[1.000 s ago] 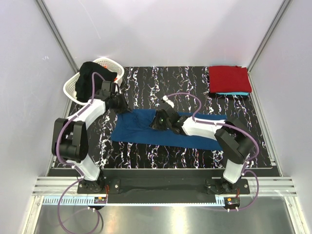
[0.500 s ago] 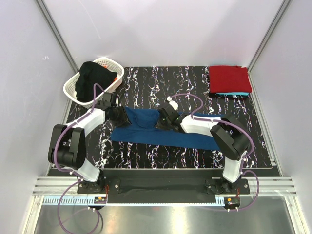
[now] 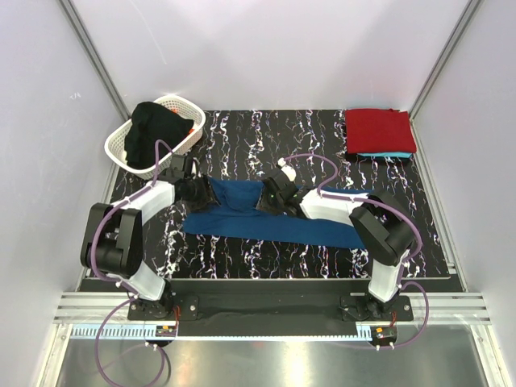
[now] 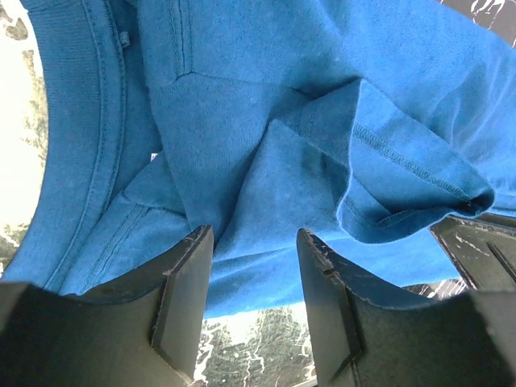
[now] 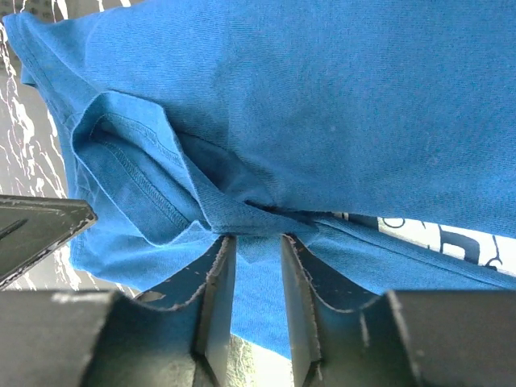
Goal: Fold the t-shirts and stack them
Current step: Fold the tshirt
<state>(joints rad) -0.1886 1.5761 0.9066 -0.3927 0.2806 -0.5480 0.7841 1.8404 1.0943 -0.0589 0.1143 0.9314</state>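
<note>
A blue t-shirt (image 3: 266, 219) lies lengthwise across the middle of the table, its far edge bunched in folds. My left gripper (image 3: 197, 193) sits low at the shirt's far left corner. In the left wrist view the gripper (image 4: 254, 238) stands open, with the cloth (image 4: 266, 121) beyond its tips and nothing between them. My right gripper (image 3: 271, 197) is at the middle of the far edge. In its own view that gripper (image 5: 255, 242) is open a narrow gap, a fold of cloth (image 5: 242, 214) just past the tips. A white print (image 5: 435, 238) shows under the fold. A folded red t-shirt (image 3: 379, 129) lies on a turquoise one (image 3: 389, 154).
A white lattice basket (image 3: 119, 147) holding dark cloth (image 3: 161, 125) stands at the far left corner. The folded stack sits at the far right corner, against the frame post. White walls close in the black marbled table (image 3: 242, 129) on three sides.
Both grippers have opened and let go of the blue shirt's far edge. The left gripper came down and toward me, and the raised left corner now lies on the table.
</note>
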